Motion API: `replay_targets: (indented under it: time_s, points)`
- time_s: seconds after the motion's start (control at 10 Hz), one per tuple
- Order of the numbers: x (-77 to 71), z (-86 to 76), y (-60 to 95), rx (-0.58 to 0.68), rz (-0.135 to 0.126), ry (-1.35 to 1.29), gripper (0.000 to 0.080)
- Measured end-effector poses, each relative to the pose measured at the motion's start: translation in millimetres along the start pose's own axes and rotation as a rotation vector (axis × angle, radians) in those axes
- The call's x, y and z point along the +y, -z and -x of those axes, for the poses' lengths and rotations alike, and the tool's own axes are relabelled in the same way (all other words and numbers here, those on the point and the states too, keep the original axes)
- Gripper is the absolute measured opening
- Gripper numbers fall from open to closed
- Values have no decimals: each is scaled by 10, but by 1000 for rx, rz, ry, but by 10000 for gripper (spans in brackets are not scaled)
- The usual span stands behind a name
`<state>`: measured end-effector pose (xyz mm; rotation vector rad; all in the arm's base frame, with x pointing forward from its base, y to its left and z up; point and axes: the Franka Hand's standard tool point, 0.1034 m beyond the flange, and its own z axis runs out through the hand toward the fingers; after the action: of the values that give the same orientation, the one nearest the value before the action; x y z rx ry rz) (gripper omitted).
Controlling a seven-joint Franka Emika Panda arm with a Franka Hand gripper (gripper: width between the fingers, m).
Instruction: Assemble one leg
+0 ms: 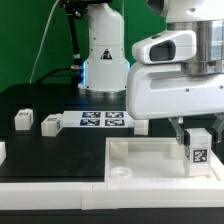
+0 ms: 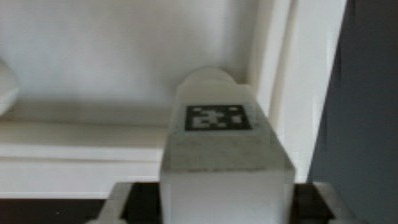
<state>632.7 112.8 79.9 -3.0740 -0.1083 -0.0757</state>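
My gripper [image 1: 196, 140] is closing on a small white leg [image 1: 197, 148] with a black-and-white tag on its face, at the exterior view's right. The leg is over the near right corner of the large white tray-like panel [image 1: 150, 152]. In the wrist view the leg [image 2: 221, 140] stands up between the dark fingers [image 2: 134, 200], tag facing the camera, with the panel's rim [image 2: 276, 70] just behind it. Two more white legs [image 1: 22, 120] [image 1: 50, 124] lie on the black table at the exterior view's left.
The marker board [image 1: 103, 121] with several tags lies flat behind the panel. The robot's white base [image 1: 103, 60] stands at the back. A white part edge [image 1: 2, 152] shows at the far left.
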Motion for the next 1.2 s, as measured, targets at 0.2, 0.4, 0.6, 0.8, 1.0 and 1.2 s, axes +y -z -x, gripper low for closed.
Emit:
replay_targets:
  time_s: [0.2,0.4,0.6,0.8,1.0,1.2]
  points:
    - [-7,3,-3,0,-4,-143,290]
    - [15,4,-6,4,-2,-445,290]
    - [31,19,-12,-8,-15,-745,290]
    - [14,37,-17,-25,-20,-1004,291]
    - [-33,47,-25,-28,-13,-1283,291]
    - [-23,45,-22,-34,-16,-1483,291]
